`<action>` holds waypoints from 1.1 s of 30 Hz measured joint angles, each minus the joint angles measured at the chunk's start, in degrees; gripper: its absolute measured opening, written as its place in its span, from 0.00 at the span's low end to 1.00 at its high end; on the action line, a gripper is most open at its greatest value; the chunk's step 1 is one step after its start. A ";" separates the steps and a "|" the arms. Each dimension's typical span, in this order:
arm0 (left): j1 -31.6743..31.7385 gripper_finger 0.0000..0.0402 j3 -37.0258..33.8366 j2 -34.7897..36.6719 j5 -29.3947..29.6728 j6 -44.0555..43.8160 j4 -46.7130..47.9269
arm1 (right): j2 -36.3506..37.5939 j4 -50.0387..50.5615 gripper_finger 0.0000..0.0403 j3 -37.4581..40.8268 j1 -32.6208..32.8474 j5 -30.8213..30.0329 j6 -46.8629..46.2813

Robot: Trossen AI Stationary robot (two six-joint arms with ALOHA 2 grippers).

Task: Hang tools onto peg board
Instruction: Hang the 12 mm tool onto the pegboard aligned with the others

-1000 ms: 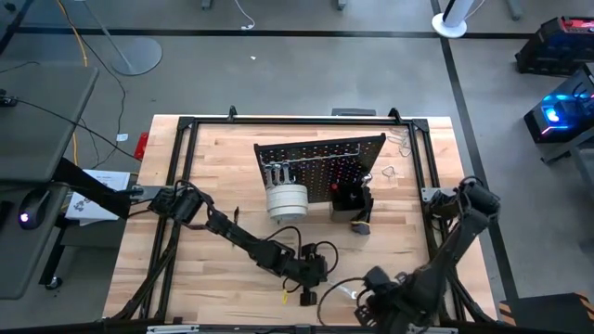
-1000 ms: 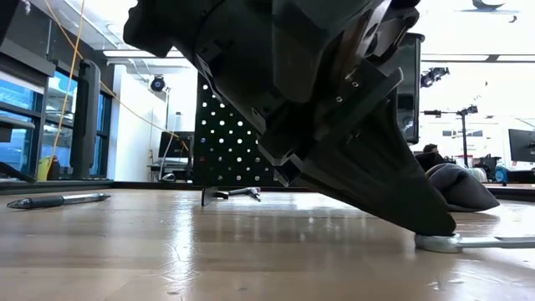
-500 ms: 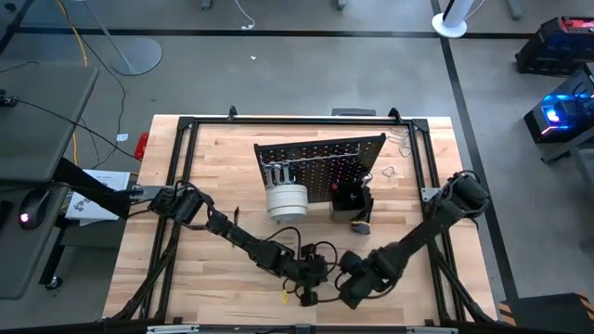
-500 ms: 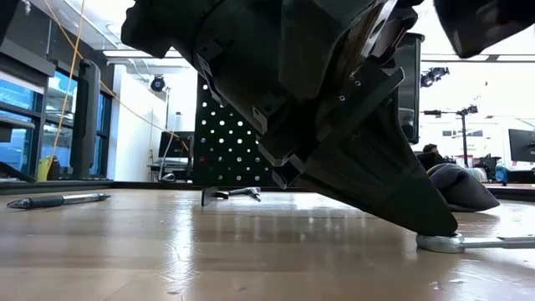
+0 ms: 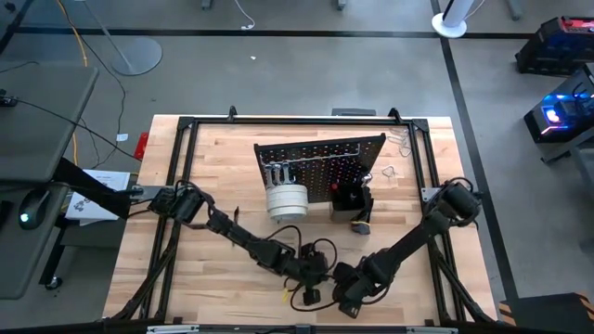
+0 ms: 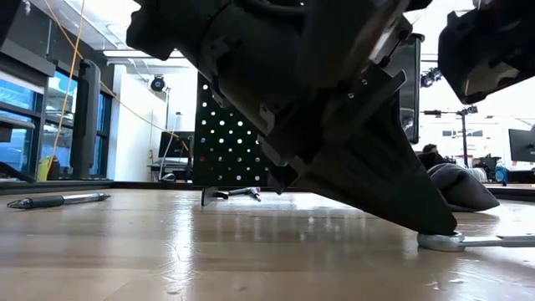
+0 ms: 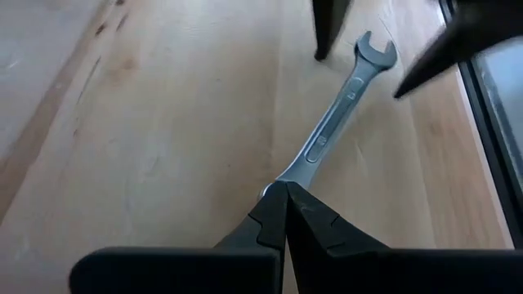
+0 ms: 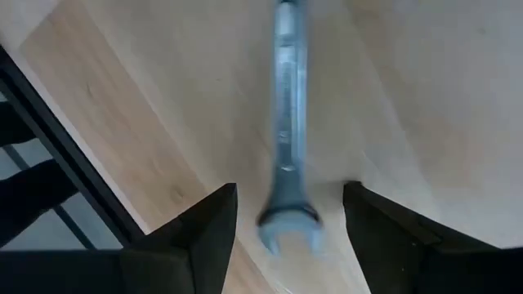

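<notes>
A silver wrench lies flat on the wooden table near its front edge. My left gripper is shut, with its tips on the wrench's near end. The wrench's open-jawed end lies between the fingers of my right gripper. That gripper is open, points down, and its fingers stand on either side without touching. In the high view both grippers meet at the front centre, left and right. The peg board stands upright at the back with a white tape roll hanging on it. My left gripper presses its shut fingertips onto the wrench's round end, the end away from the open jaw. The fingers slant down along the line of the shaft. The wrench lies flat on the table.
The table's black frame bar runs close beside the wrench at the front edge. A dark bundle and a black bin sit by the board. A pen-like tool lies far left, and a small yellow thing lies near the grippers.
My right gripper has come down and gone toward the table's left along the front edge, ending over the wrench's open-jawed end, and its wrist has rolled. The left gripper and the wrench have stayed where they were.
</notes>
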State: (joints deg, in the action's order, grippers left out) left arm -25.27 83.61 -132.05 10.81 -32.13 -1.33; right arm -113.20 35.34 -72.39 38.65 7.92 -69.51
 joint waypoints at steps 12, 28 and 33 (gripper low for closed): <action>0.13 0.00 -0.12 -0.01 -0.61 -2.20 -1.39 | -3.64 6.51 0.07 -0.53 0.75 -2.05 -3.45; 0.25 0.00 -1.65 17.33 -12.92 3.69 10.53 | 0.36 17.84 0.01 -8.36 8.55 -12.15 -5.69; -4.62 0.00 -5.16 27.25 -8.23 1.45 6.16 | 5.11 14.71 0.00 -8.99 13.40 -23.94 -14.84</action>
State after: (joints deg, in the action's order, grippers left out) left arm -29.89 78.46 -104.80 2.57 -30.68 4.83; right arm -108.09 50.05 -81.38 52.06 -16.02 -84.35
